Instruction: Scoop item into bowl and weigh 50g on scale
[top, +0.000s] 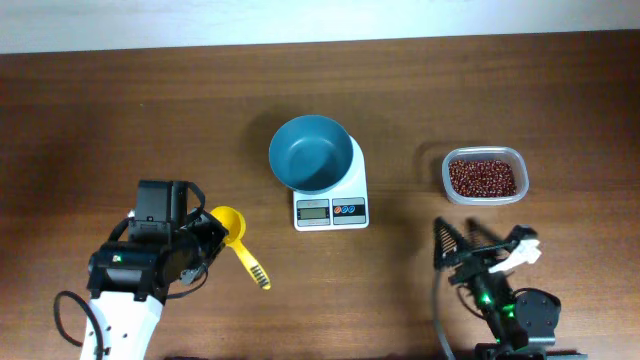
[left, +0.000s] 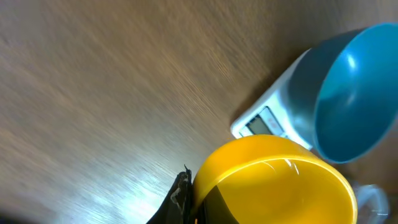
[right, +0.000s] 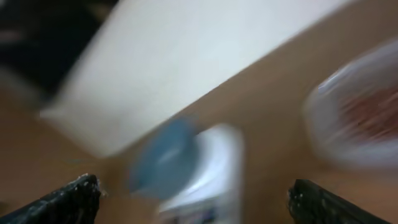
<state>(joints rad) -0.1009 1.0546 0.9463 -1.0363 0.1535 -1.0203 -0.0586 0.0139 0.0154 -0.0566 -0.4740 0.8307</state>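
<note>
Gripping the scoop: the left end effector, jaws closed down, appeared to have the yellow scoop by its cup end. The left wrist view showed the cup sharp against a blurred bench, which suggested it was held rather than lying loose.
Scoop's load: no beans showed in the cup.
Scoop's long axis: the handle ran diagonally from the cup toward the robot's side and to the right. Its dark tip pointed away from the bowl.
Next along: the white scale stood to the right of the left end effector and a little farther out. The teal bowl sat on its platform, empty.
Farthest: the beans lay in a clear container to the right of the scale and apart from it, on the opposite side from the scoop.
In the way: a straight run from scoop to beans would likely pass over or just in front of the scale and bowl, so the scoop probably needed to skirt them on the near side.
Nearer arm: the right end effector hung near the container, on its near side, fingers spread wide and holding nothing. With the scoop on the other arm, the longer reach probably fell to the left.
</note>
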